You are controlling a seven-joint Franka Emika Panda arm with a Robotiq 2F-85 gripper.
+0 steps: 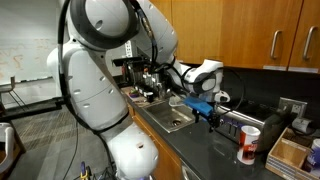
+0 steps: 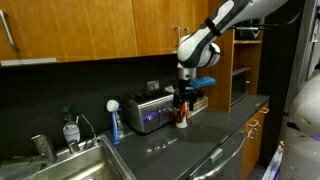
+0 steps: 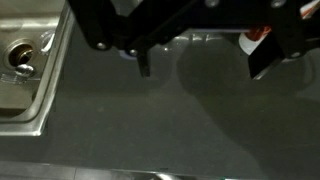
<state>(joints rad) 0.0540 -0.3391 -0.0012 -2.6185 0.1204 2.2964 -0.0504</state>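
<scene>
My gripper (image 3: 203, 66) is open and empty, and its two dark fingers (image 3: 143, 64) hang apart over the dark countertop (image 3: 170, 120). A red and white cup (image 3: 255, 38) stands just behind the right finger, partly hidden by it. In both exterior views the gripper (image 1: 211, 116) (image 2: 183, 99) hovers above the counter, on the sink side of the cup (image 2: 182, 119), which also shows in an exterior view (image 1: 249, 143). Nothing is between the jaws.
A steel sink (image 3: 22, 62) (image 1: 170, 119) (image 2: 92, 165) lies beside the counter. A silver toaster (image 2: 150, 111) stands against the wall behind the cup. A blue dish brush (image 2: 113, 123) and a small green-capped bottle (image 2: 69, 130) stand by the sink. Wooden cabinets (image 2: 90, 25) hang overhead.
</scene>
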